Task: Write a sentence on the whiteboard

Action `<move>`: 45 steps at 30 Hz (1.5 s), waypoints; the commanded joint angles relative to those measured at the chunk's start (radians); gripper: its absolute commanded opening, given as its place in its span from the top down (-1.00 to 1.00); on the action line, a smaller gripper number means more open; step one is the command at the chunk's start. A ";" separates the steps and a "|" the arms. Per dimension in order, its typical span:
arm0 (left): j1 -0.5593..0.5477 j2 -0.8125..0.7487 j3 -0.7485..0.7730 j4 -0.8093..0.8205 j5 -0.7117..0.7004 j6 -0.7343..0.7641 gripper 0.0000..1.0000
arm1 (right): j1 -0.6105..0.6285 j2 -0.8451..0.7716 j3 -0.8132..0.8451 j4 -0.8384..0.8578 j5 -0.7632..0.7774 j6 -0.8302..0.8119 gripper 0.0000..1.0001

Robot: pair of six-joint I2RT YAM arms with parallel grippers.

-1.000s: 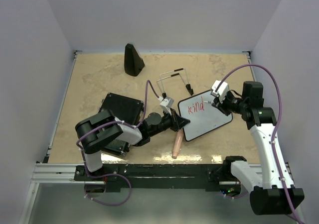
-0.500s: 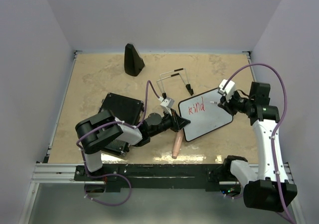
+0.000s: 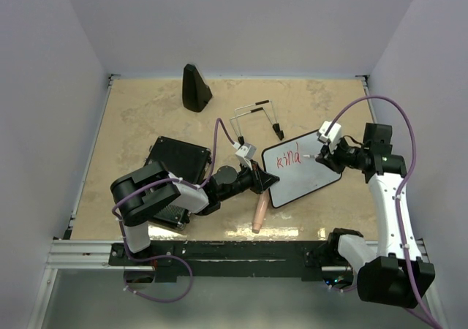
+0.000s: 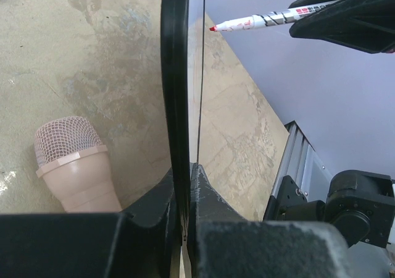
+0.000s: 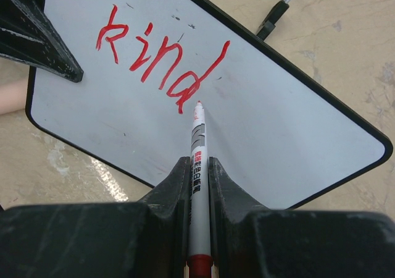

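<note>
Gripping slim white marker [image 5: 197, 143], glossy rounded whiteboard [image 5: 278, 123]

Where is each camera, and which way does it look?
Top: above and behind, looking down on the table, left arm and right arm.
Left wrist: on the left arm, looking along the whiteboard's edge between the left fingers.
Right wrist: on the right arm, looking past the right fingers and marker at the whiteboard.
Both wrist views show marker and whiteboard.
</note>
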 commanded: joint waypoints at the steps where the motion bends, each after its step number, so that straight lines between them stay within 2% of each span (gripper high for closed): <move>1: -0.011 -0.026 -0.015 0.010 0.022 0.055 1.00 | -0.005 0.004 -0.008 0.069 -0.026 0.020 1.00; 13: -0.010 -0.015 -0.006 0.013 0.033 0.055 1.00 | -0.005 0.033 -0.023 0.112 -0.017 0.048 1.00; 27: -0.010 -0.014 -0.006 0.016 0.031 0.057 1.00 | -0.005 0.067 -0.017 -0.079 0.010 -0.127 1.00; 45: -0.010 -0.010 -0.004 0.019 0.037 0.055 1.00 | -0.005 0.025 0.008 0.184 0.026 0.129 1.00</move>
